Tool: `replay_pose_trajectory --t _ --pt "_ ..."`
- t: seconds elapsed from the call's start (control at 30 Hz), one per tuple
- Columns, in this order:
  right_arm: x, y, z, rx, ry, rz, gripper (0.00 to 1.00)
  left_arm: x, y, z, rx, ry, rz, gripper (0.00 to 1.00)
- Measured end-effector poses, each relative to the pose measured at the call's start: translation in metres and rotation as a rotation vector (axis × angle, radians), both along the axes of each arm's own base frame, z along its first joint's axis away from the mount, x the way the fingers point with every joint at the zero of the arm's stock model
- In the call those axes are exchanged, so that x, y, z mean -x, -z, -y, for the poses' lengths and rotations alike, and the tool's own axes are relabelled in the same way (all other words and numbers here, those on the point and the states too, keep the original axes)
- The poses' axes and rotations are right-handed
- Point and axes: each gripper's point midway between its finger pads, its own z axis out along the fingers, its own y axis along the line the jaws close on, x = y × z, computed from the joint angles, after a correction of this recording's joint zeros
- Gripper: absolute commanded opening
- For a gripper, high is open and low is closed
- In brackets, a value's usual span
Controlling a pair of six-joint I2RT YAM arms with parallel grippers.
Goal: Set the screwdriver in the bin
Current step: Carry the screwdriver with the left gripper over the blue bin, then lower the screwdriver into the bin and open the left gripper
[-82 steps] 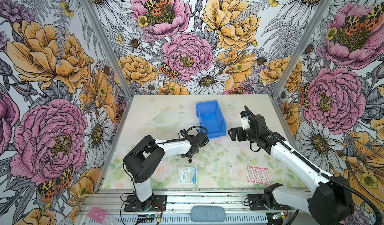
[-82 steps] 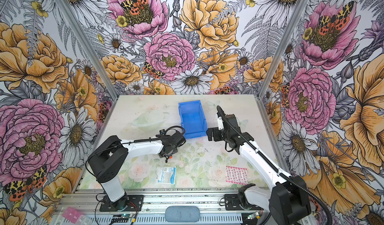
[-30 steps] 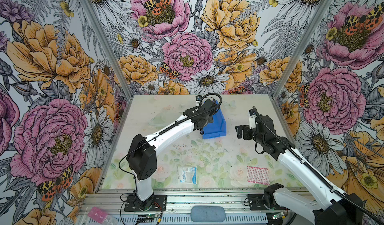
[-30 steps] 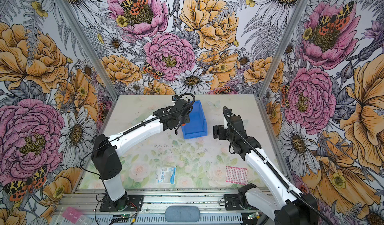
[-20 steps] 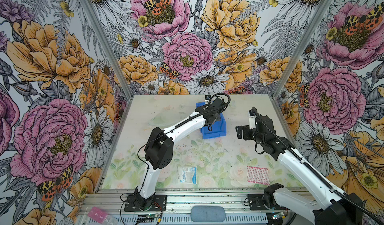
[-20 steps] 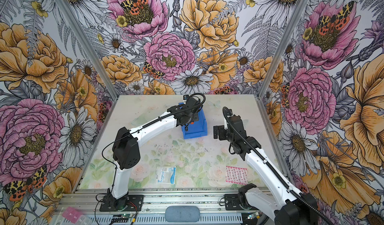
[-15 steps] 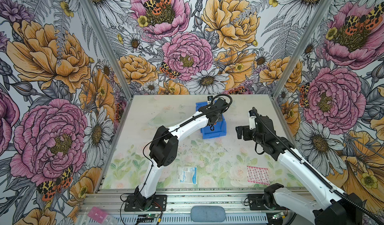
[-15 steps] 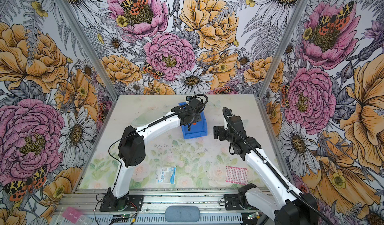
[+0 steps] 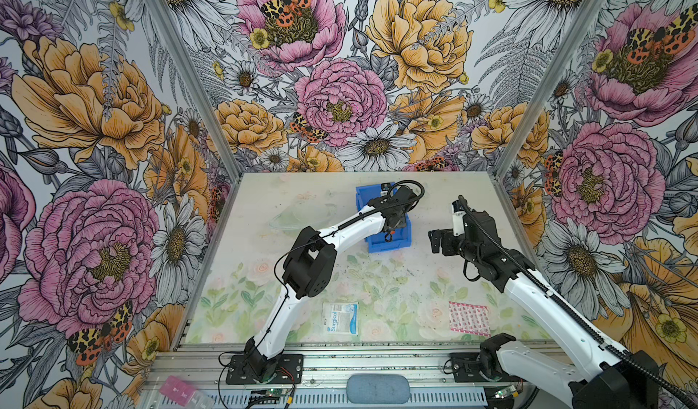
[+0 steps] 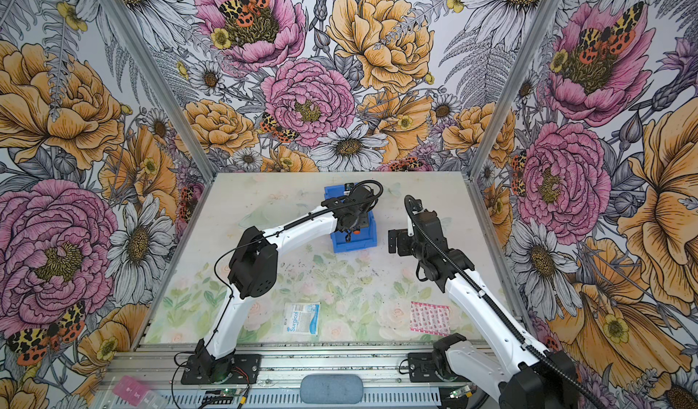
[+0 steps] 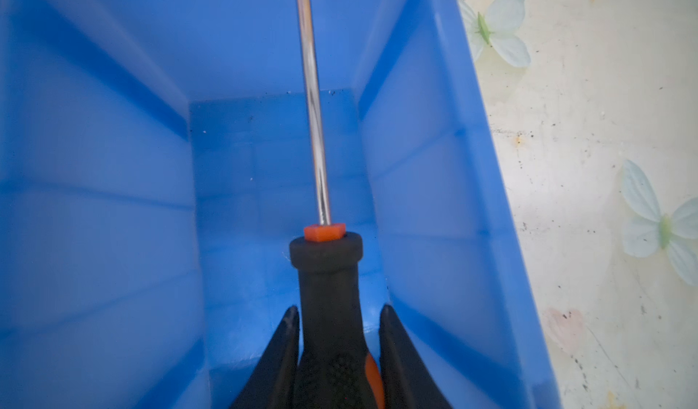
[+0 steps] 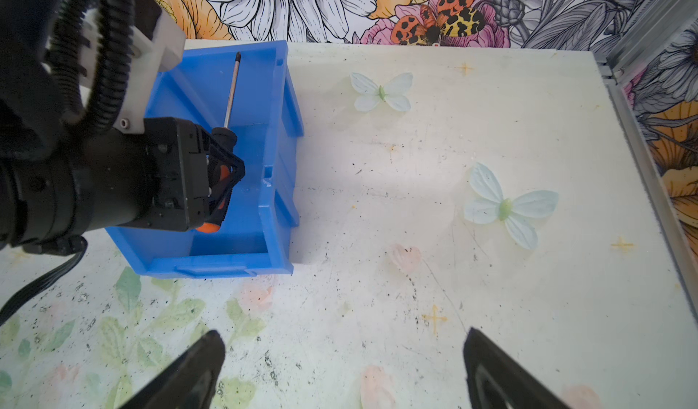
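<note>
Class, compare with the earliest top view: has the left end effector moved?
Yes: the left end effector, holding the screwdriver, went from nearer the white packet to above the blue bin.

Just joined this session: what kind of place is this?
Likely a robot test cell: floral wall panels on aluminium posts enclose a printed tabletop; white left arm and right arm bolt to a metal rail.

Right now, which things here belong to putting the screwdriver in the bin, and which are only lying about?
For the job: screwdriver; blue bin; left pincer, shut on the screwdriver over the bin.
Lying about: white packet; pink patterned sheet; right pincer, open and empty.
</note>
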Motion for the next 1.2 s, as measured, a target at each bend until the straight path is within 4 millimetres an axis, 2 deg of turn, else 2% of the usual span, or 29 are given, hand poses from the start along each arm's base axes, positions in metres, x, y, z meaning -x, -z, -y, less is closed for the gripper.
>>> replay_pose_trajectory --t 0.43,0.63,0.8,1.2 --pt "0.0 0.0 0.0 0.0 0.0 0.0 1.0 0.001 0.032 0.004 -0.026 0.012 -0.05 0.0" --pt "0.0 0.0 0.0 0.0 0.0 0.0 0.99 0.002 0.041 0.004 -0.036 0.012 -0.061 0.04" --pt "0.0 0.0 0.0 0.0 0.0 0.0 0.99 0.002 0.043 0.004 -0.04 0.015 -0.063 0.07" --pt "0.0 0.0 0.0 0.0 0.0 0.0 0.99 0.0 0.04 0.005 -0.035 0.018 -0.056 0.23"
